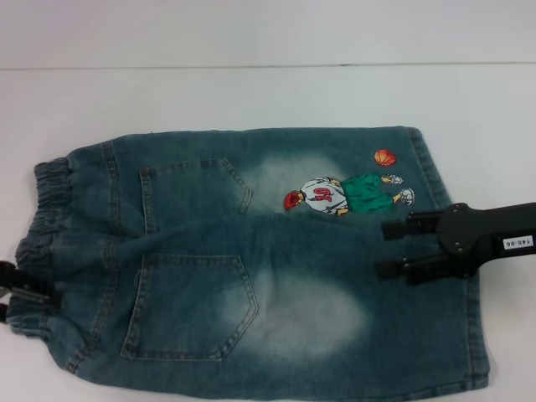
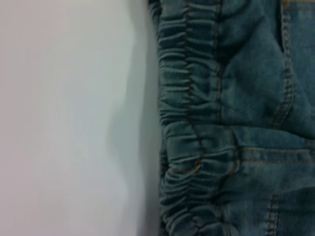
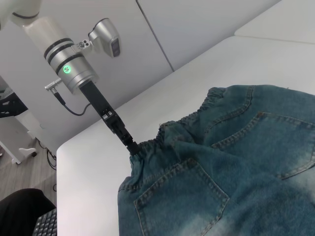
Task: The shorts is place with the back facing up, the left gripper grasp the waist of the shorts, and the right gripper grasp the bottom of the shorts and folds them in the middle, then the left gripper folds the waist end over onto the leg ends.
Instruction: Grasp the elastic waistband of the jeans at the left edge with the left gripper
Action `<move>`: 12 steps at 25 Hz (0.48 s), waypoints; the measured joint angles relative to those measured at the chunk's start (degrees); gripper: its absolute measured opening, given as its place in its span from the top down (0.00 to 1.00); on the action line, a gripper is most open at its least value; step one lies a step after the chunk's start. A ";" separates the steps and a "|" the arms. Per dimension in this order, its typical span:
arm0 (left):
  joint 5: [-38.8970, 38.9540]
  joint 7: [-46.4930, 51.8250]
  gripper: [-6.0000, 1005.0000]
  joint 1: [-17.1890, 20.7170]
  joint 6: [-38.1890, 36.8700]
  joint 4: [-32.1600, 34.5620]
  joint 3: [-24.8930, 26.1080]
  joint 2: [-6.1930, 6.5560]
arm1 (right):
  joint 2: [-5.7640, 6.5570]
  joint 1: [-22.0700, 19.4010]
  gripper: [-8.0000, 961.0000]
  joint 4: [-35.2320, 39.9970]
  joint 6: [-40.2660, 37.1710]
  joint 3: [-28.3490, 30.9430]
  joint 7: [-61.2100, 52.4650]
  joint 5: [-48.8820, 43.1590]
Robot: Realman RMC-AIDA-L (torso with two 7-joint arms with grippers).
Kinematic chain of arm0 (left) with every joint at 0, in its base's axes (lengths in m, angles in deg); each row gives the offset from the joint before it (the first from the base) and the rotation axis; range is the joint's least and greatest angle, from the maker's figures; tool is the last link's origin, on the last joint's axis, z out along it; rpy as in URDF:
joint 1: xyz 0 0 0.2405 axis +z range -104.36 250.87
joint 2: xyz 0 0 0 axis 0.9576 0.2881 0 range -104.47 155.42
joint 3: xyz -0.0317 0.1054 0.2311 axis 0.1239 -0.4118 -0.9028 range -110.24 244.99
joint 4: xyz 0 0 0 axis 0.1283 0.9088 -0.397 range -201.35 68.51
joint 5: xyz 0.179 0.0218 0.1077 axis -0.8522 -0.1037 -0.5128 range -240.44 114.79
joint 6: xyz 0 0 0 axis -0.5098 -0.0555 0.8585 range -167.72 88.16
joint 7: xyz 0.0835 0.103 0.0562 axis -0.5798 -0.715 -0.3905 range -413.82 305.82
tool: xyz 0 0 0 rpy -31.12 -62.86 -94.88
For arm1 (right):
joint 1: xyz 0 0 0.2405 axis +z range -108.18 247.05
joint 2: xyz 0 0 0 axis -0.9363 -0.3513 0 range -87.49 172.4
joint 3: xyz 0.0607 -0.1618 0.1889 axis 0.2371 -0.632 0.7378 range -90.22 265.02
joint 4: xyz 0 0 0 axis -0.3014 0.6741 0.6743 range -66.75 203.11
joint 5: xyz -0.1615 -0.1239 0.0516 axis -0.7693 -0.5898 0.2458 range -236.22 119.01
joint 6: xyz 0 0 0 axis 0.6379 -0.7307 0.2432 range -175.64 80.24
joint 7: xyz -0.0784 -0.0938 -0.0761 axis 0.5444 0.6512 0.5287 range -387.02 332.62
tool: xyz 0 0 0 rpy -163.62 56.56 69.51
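Observation:
The blue denim shorts [image 1: 276, 276] lie flat with the two back pockets up. The ruffled waist [image 1: 50, 209] is at the left and the leg ends [image 1: 473, 335] are at the right. My left gripper [image 1: 18, 293] sits at the near corner of the waist. In the right wrist view its tip [image 3: 133, 146] meets the waistband [image 3: 162, 135], which bunches up into it. My right gripper [image 1: 381, 249] hovers open over the right part of the shorts, just below the embroidered basketball player [image 1: 343, 194], holding nothing. The left wrist view shows the gathered waist [image 2: 192, 123] close up.
The shorts rest on a white table [image 1: 251, 92] whose far edge runs across the top of the head view. In the right wrist view the table's corner [image 3: 74, 152] lies behind the left arm, with the floor and a white stand beyond it.

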 joint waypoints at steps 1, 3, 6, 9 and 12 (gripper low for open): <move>0.06 -0.07 0.25 -0.20 -0.03 0.00 0.03 0.00 | 0.02 0.03 0.06 0.00 0.08 0.00 0.00 0.00; 0.08 -0.25 0.26 -0.38 -0.09 0.07 0.01 -0.03 | 0.06 0.12 0.06 0.00 0.32 0.00 0.00 0.00; 0.08 -0.90 0.26 -0.41 0.02 0.23 -0.03 -0.10 | 0.10 0.09 0.06 0.00 0.42 0.02 0.00 0.01; 0.08 -1.77 0.27 -0.22 0.14 0.25 -0.04 -0.12 | 0.10 -0.07 0.06 0.00 0.43 0.07 0.00 0.00; 0.08 -1.94 0.33 -0.14 -0.07 0.30 -0.04 -0.25 | 0.08 -0.14 0.06 0.00 0.43 0.08 -0.11 0.01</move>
